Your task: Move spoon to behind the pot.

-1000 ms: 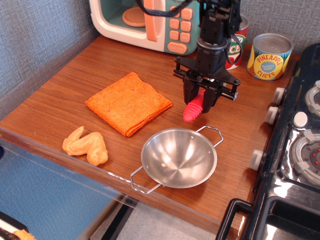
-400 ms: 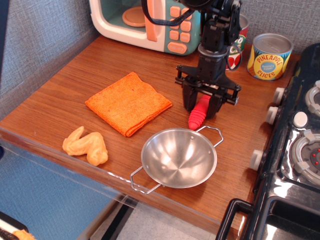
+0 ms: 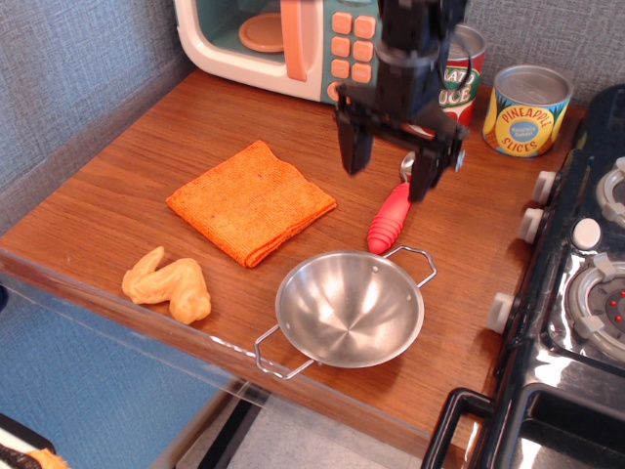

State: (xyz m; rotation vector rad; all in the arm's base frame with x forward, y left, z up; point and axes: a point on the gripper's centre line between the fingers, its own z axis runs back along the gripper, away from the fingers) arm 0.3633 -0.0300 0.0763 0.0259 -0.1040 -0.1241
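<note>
Black claw (image 3: 389, 168) hanging with both fingers spread wide, released and holding nothing, raised clear of the tabletop. Left finger (image 3: 352, 147) and right finger (image 3: 423, 174) pointing down, one to either side of the gap. Just below and between them, red-handled toy spoon (image 3: 390, 216) lying flat on the wooden table (image 3: 127, 186), ribbed handle angled toward the near side, silver bowl end poking out toward the far side by the right finger. Handle tip resting just beside the far rim of the shiny steel pot (image 3: 350, 308), close to its right wire loop; whether touching, cannot tell. Spoon thus lying on the far side of the pot. Left of the claw, folded orange cloth (image 3: 251, 200) flat on the wood. Nearer and further left, toy chicken wing (image 3: 168, 284) by the table edge. Behind the arm, toy microwave (image 3: 283, 39) at the far wall; to the right of it a partly hidden can (image 3: 459, 73) and a pineapple slices tin (image 3: 526, 109). Black toy stove (image 3: 586, 293) along the right edge
</note>
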